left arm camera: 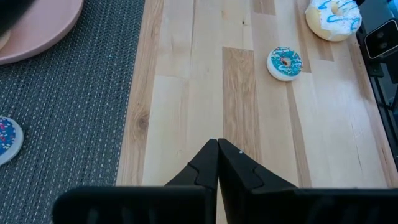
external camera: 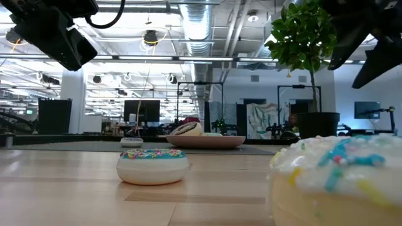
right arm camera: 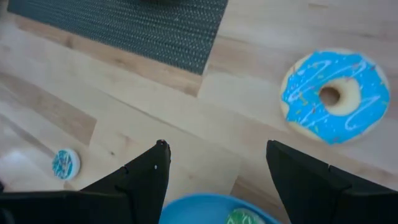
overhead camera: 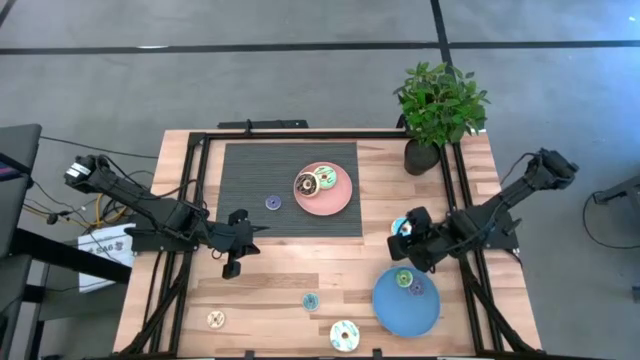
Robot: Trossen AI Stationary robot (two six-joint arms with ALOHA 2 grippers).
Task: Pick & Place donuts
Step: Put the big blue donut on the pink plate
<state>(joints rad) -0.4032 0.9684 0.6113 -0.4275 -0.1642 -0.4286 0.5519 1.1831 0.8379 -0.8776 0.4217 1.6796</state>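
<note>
The right gripper [overhead camera: 409,238] hangs with its jaws apart and empty, well above the table and off to one side of the big blue-iced donut [right arm camera: 334,96] lying flat on bare wood between the mat [overhead camera: 250,165] and the blue plate [overhead camera: 392,312]. The left gripper [overhead camera: 232,268] waits pinched together, holding nothing. That donut looks light, rigid and slick, I'd say; best pinched across 1 side of the ring, 1 finger through the hole.

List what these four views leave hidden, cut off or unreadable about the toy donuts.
- Large blue-iced donut, high view: partly hidden under the right tool.
- Round blue plate, right wrist view: cut off by the picture's edge.
- White sprinkled donut, low view: blurred, cropped.
- Small cream donut, high view: icing too small.
</note>
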